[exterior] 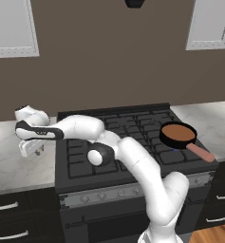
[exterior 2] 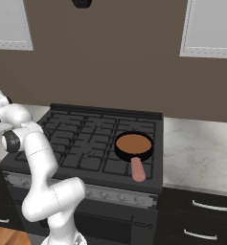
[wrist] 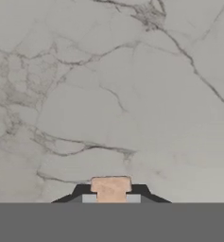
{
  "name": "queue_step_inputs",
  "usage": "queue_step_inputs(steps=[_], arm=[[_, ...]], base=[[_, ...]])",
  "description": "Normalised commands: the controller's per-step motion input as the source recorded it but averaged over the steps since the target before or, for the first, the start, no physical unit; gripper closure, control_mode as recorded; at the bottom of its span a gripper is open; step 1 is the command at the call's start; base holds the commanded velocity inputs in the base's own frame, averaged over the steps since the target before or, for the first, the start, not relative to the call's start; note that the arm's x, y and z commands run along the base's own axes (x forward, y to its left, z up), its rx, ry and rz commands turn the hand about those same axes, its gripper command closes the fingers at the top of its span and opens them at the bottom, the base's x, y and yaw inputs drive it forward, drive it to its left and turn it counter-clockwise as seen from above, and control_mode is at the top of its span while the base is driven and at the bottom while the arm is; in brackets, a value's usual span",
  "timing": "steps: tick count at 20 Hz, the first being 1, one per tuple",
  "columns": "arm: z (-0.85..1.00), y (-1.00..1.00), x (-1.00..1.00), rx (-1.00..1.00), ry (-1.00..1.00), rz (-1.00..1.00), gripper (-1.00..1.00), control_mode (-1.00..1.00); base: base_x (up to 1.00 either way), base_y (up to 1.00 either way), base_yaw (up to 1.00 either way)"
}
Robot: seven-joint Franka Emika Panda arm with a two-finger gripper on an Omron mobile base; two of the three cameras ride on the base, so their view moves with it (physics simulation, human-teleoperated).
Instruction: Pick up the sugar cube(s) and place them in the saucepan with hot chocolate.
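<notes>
The hand view looks down on the marble counter, and an orange-tan sugar cube (wrist: 111, 187) sits clamped between my gripper's (wrist: 111, 193) two dark fingertips. In the left base view the gripper (exterior: 32, 150) hangs low over the left counter, beside the stove. The pale whitish cube is out of view. The saucepan with hot chocolate (exterior: 178, 134) stands on the stove's front right burner, far to the right of the hand. It is a small black pan with brown liquid (exterior 2: 133, 143) and a pinkish-red handle (exterior 2: 138, 170) pointing toward the front.
The black stove (exterior: 133, 124) with its grates lies between the left marble counter (exterior: 9, 156) and the right one (exterior 2: 201, 148). A row of knobs (exterior: 102, 194) runs along the stove front. Dark drawers sit below both counters.
</notes>
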Motion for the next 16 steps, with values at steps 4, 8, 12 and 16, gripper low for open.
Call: queue_step_inputs(steps=[4, 8, 12, 16], arm=[[0.31, -0.89, -0.91, 0.00, -0.12, -0.02, 1.00, -1.00], [0.45, -0.92, -0.86, -0.01, -0.07, -0.05, 1.00, -1.00], [0.47, -1.00, -0.74, 0.00, -0.03, -0.03, 1.00, -1.00], [0.51, -1.00, -0.68, 0.00, -0.01, -0.01, 1.00, -1.00]], base=[[0.00, 0.00, 0.00], [0.00, 0.00, 0.00], [0.00, 0.00, 0.00], [0.00, 0.00, 0.00]])
